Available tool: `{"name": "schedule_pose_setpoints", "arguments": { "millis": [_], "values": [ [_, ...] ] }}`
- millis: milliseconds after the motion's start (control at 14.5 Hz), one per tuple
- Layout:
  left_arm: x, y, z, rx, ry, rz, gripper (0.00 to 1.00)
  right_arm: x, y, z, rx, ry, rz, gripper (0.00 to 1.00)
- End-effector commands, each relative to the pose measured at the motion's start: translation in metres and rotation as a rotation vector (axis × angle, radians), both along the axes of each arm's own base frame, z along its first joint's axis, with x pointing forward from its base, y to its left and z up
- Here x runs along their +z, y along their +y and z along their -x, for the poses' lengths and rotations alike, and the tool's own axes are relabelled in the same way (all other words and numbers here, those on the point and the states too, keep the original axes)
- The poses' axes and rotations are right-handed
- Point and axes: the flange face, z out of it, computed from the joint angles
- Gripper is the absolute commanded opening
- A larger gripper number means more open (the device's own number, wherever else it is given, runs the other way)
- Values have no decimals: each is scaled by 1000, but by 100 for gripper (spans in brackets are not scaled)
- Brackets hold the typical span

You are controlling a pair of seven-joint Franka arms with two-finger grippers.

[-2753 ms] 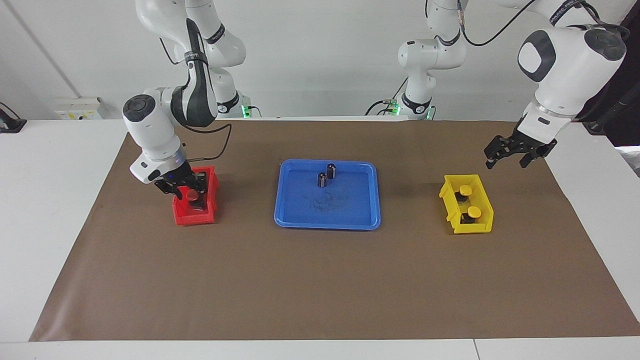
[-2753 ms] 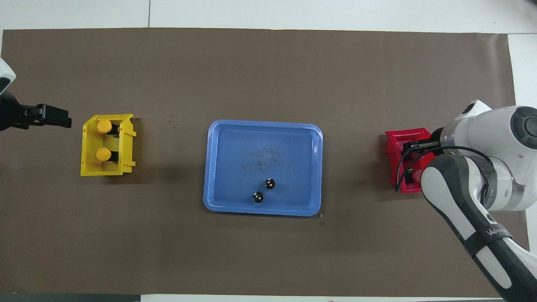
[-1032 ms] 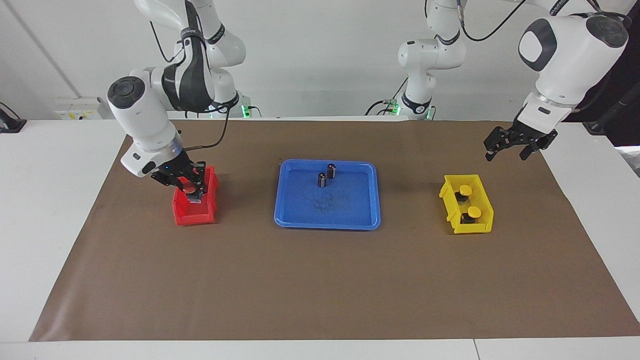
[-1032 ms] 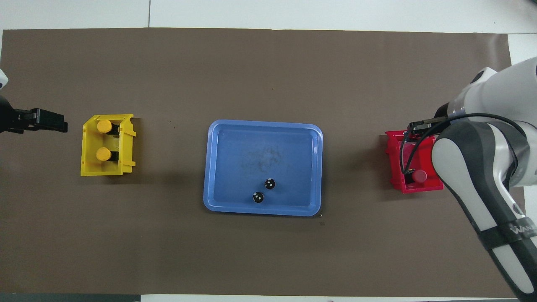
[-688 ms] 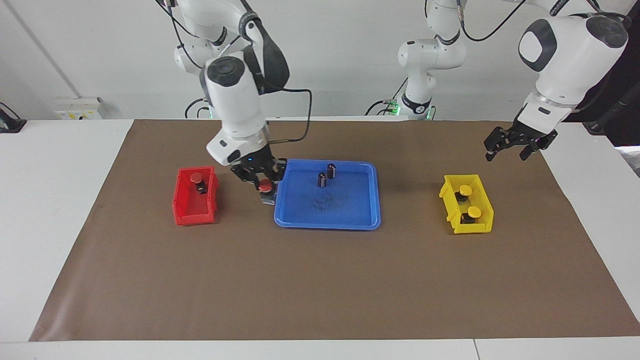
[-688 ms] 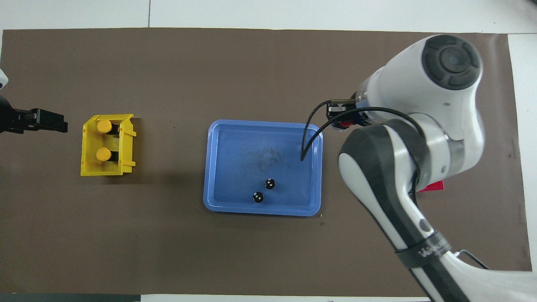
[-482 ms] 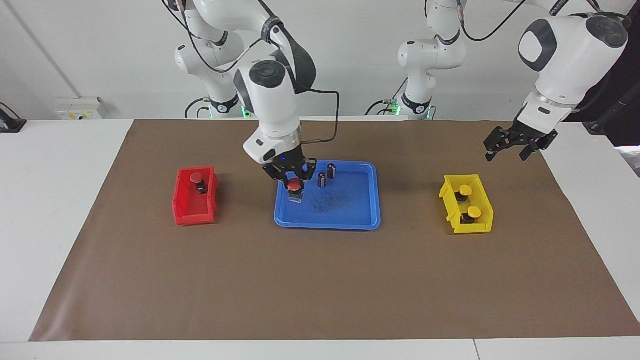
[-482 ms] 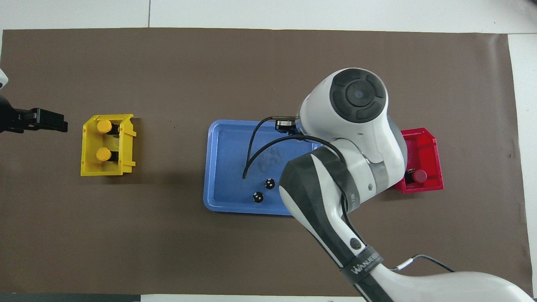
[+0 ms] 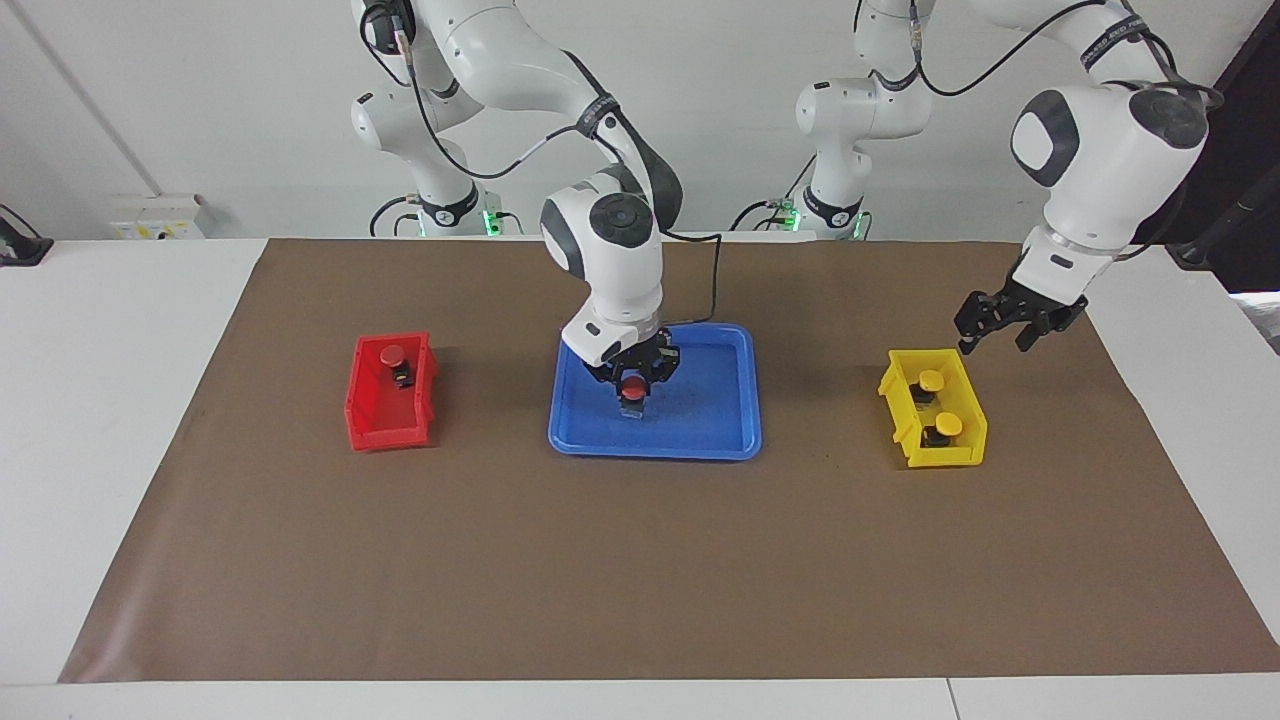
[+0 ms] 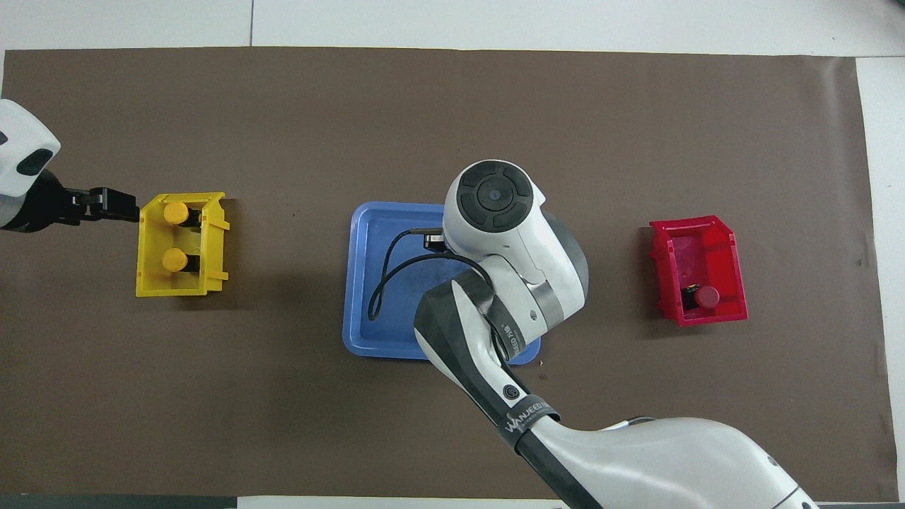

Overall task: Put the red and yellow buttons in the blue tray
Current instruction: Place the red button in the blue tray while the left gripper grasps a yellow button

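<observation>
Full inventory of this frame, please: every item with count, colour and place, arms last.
blue tray: one, blue, mid-mat.
held red button: one, red cap, in the right gripper low over the blue tray; whether it touches the tray floor cannot be told.
red bin: one, red, toward the right arm's end.
binned red button: one, red cap, in the red bin.
yellow bin: one, yellow, toward the left arm's end.
yellow buttons: two, yellow caps, in the yellow bin.
mat: one, brown, covering the table.
right gripper: jaws shut on the held red button.
left gripper: over the mat by the yellow bin, holding nothing.
</observation>
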Motion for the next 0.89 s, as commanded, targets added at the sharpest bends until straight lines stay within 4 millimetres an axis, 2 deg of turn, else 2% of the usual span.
{"name": "schedule_pose_setpoints", "arguments": {
  "millis": [0,138,206,275,344,482,551,619,757,826],
  "values": [
    [-22,-10,-12,7,-11,-10,71,-6,-4,4,-17,-4,17,28],
    [-35,-13,-15,11,-9,-11,67,-14,-7,8,-18,-8,14,32],
    [-40,-14,-18,17,-15,-10,67,-16,-6,10,-12,-14,16,39],
    [-49,-15,-22,22,-15,-11,67,-15,-6,10,-11,-13,19,54],
    [-53,-15,-25,23,-24,-11,67,-14,-6,10,-10,-11,22,63],
    [-62,-13,-28,25,-25,-11,67,1,-7,2,1,-43,29,66],
    [-70,-12,-31,28,-26,-12,67,19,-14,-5,-6,-54,30,66],
    [-76,-13,-33,28,-26,-13,67,49,-27,-14,-20,-70,21,66],
    [-85,-13,-36,27,-28,-13,67,98,-79,-24,-20,-89,9,67],
    [-91,-14,-38,26,-26,-14,67,114,-110,-20,20,-79,12,67]
  ]
}}
